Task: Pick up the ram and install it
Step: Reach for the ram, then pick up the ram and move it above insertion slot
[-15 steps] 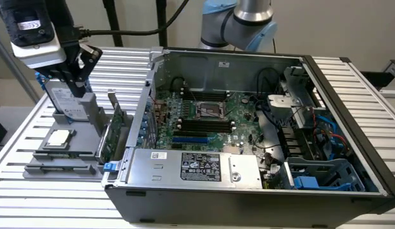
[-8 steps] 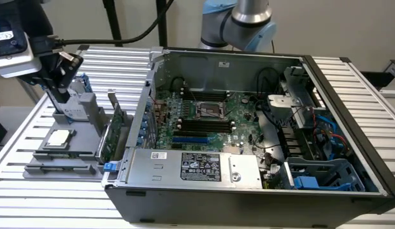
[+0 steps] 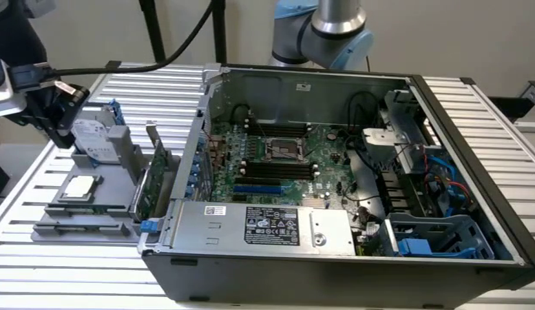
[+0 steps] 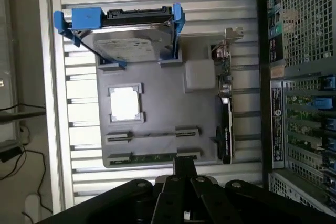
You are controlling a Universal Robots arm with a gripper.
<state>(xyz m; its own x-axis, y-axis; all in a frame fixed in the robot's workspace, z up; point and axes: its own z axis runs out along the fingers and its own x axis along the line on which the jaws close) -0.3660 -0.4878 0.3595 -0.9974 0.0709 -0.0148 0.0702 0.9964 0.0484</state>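
While the tool (image 4: 185, 165) hangs pressed together and empty at the exterior view's left, the ram (image 3: 84, 208) sits below it in the grey holder's (image 3: 86, 227) near slot, long axis running toward the open PC case (image 3: 336, 268).

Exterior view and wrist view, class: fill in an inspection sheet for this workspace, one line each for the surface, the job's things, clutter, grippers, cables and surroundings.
Surface: slatted metal table carrying an open computer case and a grey parts tray.
Job's things: the ram lies in a tray slot, not lifted; the black motherboard slots look unfilled.
Clutter: hard drive in a blue caddy, processor chip and expansion card, all on the tray.
Grippers: the gripper hangs above the tray near the ram, apart from it.
Cables: a black cable runs towards the wrist; wires inside the case.
Surroundings: the arm's base behind the case; pale wall.
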